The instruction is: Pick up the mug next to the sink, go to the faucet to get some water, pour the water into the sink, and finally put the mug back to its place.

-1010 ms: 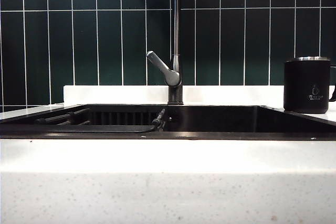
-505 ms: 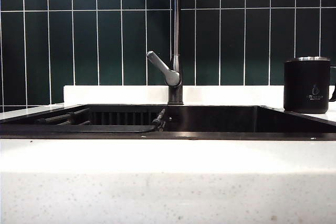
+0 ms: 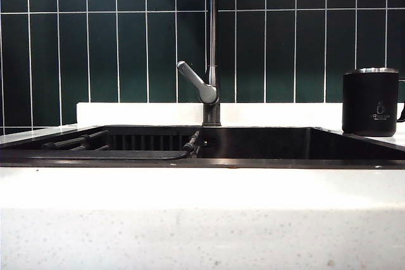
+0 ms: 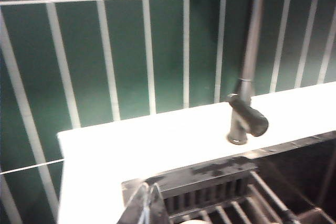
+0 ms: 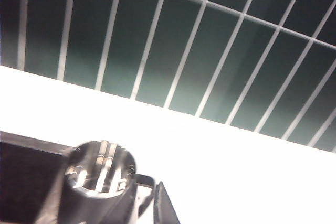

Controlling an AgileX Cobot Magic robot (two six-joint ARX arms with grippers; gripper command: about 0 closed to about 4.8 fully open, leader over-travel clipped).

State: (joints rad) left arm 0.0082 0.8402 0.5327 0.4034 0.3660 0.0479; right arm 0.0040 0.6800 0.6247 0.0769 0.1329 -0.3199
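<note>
The left gripper [image 4: 148, 206] shows only as two fingertips pressed together, holding nothing, above the far left corner of the sink [image 4: 210, 174]. A slatted rack [image 4: 226, 203] lies inside that end of the basin. Beyond the rim runs a bare white ledge [image 4: 157, 140], and the faucet [image 4: 247, 114] stands on it to the right, well apart from the gripper, with open room between them.

The right gripper [image 5: 160, 205] shows two dark fingertips at the frame's edge, a little apart. It hangs well above the mug [image 5: 97, 179], not touching it. The mug stands upright on the white tabletop [image 5: 236, 182] at the sink's right edge; its steel-lined inside shines, and whether anything is in it I cannot tell.

In the exterior view only the tip of the left gripper can be made out, at the top left corner. The mug [image 3: 370, 102] sits at the far right on the tabletop [image 3: 202, 219], right beside the sink [image 3: 266, 162] rim, well apart from the faucet [image 3: 212, 86] at the middle. The rack [image 3: 114, 143] fills the left half of the basin; the right half is open. The green tiled wall [image 3: 114, 55] closes the far side.
</note>
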